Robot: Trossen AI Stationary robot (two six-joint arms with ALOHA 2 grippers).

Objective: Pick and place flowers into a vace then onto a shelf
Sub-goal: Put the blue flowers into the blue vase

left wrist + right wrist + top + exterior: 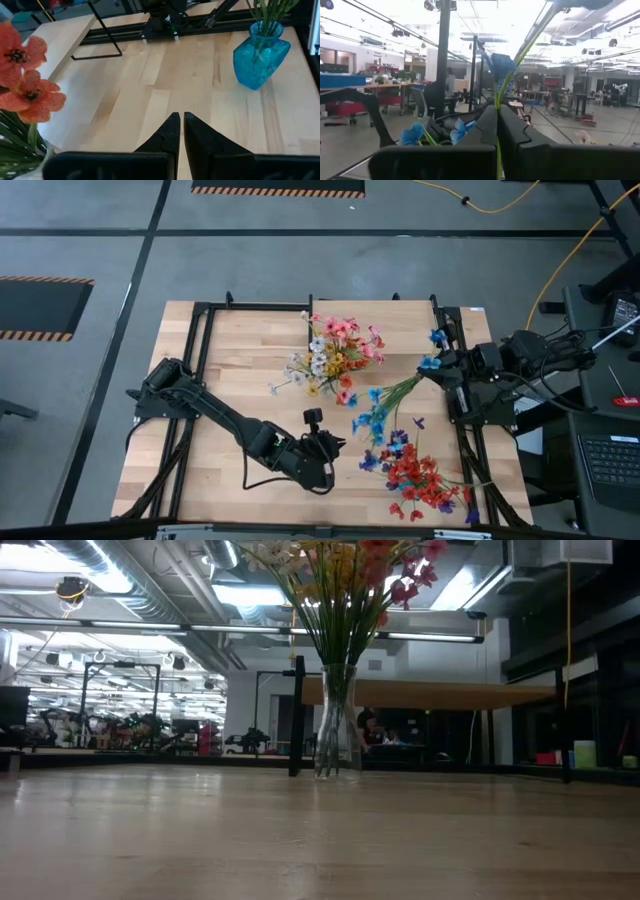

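**Inspector:** State of the end effectors is requested.

**Assessor:** The right end effector (497, 107) is seen clamped on the thin green stem of a blue spray (502, 65) at the table's right edge. The left end effector (180, 117) is held over the bare table (165, 75) near the front middle, fingers all but together, with nothing between them.

**Inspector:** Handling of the spray?

**Assessor:** It is judged very light, with a slim, springy stem and soft blooms that could be crushed or snagged. The stem is best taken below the blooms, as is done now. A smooth stem may turn or slide in the grip, so slow moves are advised.

**Inspector:** Axis and heading?

**Assessor:** In the right wrist view the long axis is seen running out through the fingertips, bloom end forward. In the high view the blooms (437, 337) are found just inboard of the end effector (447, 370). The stem's cut end cannot be made out.

**Inspector:** Receptacles?

**Assessor:** A blue vase (260, 55) already carrying stems is noted on the table. A clear vase (335, 720) of mixed flowers (345, 570) stands before the shelf (430, 693).
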